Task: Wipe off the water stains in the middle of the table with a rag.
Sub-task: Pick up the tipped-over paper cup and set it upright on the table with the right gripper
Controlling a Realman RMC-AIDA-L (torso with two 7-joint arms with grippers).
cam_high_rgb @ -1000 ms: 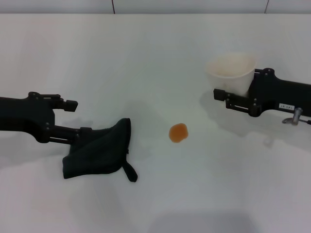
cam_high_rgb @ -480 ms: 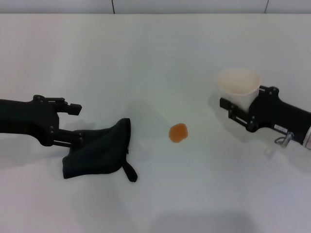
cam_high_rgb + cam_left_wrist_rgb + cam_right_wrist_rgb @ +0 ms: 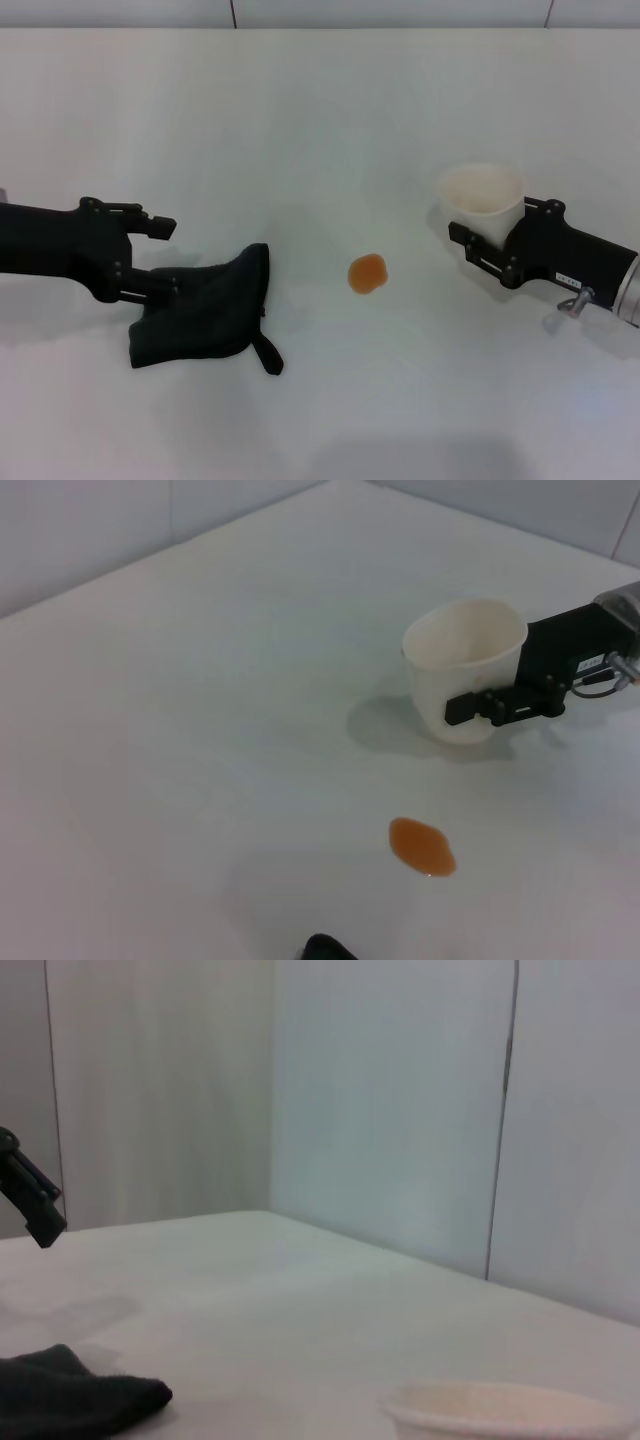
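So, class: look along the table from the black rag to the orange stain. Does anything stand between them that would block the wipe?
Nothing visible does. The table is bare between the rag, at the left gripper, and the water stain. The cup, held by the right gripper, stands beyond the stain on the right, off that path.

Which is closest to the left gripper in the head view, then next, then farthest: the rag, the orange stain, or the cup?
1. The rag, right at the left gripper on the table's left.
2. The orange stain, mid-table, apart from the rag.
3. The cup, far right, held by the right gripper.
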